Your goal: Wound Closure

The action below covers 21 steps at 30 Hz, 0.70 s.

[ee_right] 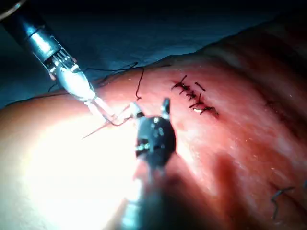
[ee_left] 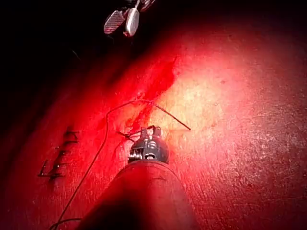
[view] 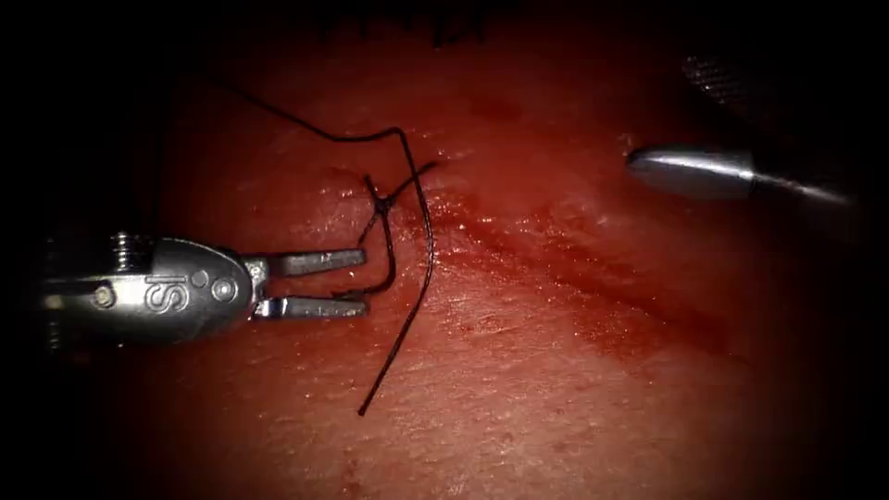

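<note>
The left arm's steel needle driver (view: 363, 284), marked "IS", holds its jaws spread around a loop of black suture thread (view: 421, 241) knotted at the red, glistening pork-belly tissue's (view: 556, 370) cut (view: 574, 264), while the right arm's tool (view: 639, 165) hovers well apart, jaws spread and empty, on the near side of a row of dark finished stitches (ee_right: 194, 98)

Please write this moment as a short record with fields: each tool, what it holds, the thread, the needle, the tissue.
left gripper: jaws open on the left of the cut, a thread loop lying between the tips, nothing clamped
right gripper: jaws open, holds nothing, apart from the thread
thread: dark, knotted at the cut, one free end lying loose on the tissue
needle: cannot tell where it is
tissue: wet with red fluid along the cut
finished stitches: a row farther along the tissue
</note>
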Tool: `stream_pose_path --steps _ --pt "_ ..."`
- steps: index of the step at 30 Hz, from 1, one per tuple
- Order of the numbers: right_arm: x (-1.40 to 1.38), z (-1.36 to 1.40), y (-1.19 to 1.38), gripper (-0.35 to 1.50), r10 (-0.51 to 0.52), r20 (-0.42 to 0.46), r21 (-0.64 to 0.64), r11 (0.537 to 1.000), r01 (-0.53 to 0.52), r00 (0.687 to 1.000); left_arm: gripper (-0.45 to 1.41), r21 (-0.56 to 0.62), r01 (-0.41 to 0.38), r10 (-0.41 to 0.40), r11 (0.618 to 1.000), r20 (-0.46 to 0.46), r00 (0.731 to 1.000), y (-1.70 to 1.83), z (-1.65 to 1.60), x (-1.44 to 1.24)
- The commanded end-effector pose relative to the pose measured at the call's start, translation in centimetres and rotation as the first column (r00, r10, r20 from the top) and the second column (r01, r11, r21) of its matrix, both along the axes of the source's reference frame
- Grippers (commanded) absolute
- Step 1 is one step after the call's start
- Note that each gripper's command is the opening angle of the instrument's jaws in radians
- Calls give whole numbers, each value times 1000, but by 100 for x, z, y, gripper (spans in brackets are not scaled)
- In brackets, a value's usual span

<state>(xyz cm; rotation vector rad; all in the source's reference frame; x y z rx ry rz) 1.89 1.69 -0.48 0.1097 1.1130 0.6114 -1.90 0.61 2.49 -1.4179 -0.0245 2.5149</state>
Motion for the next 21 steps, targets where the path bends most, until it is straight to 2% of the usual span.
stream_pose_path --steps 1,5,8,10,14,17,19,21 --pt "19 2 -1 84 -10 -11 -9 1000 10 1000 -42 -1 -1 1 1000 0 1000 -3 7 -6" --pt "34 1 -4 84 -20 -19 -23 1000 19 1000 -45 3 -11 11 1000 22 1000 -4 6 -4" --pt "64 6 -10 84 -59 -28 -37 998 58 998 -45 3 7 -7 1000 58 998 1 2 2" --pt "74 10 -12 84 -78 -32 -42 996 77 996 -45 11 6 -6 1000 62 998 2 0 5" --pt "102 33 -24 89 -176 -38 -62 983 174 984 -45 16 43 -44 999 68 997 14 -12 16" --pt "111 44 -32 96 -203 -45 -72 977 200 978 -45 18 49 -50 999 62 997 17 -16 20" --pt "124 68 -45 105 -276 -33 -79 959 272 961 -45 22 53 -55 998 58 997 20 -20 24" --pt "124 82 -52 105 -315 -18 -82 946 312 949 -45 21 58 -59 998 53 997 20 -20 26"
